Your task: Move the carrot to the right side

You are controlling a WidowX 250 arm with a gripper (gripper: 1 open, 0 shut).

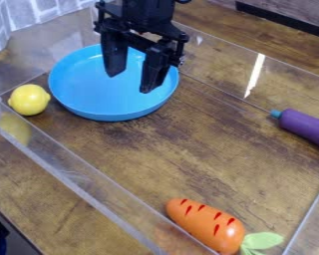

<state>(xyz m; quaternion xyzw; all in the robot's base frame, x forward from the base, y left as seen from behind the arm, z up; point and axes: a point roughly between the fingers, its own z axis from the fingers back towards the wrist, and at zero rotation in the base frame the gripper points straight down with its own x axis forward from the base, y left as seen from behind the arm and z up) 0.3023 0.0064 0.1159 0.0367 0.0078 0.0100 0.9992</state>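
Observation:
The carrot (206, 223) is orange with dark grooves and green leaves. It lies on the wooden table near the front right corner, leaves pointing right. My gripper (133, 82) hangs far from it at the back left, pointing down over the blue bowl (83, 95). Its two black fingers (115, 58) stand apart with nothing between them and touch nothing that I can see.
A yellow lemon (29, 99) lies left of the bowl. A purple eggplant (309, 125) rests at the right edge. Clear plastic walls (83, 184) run along the front left and around the work area.

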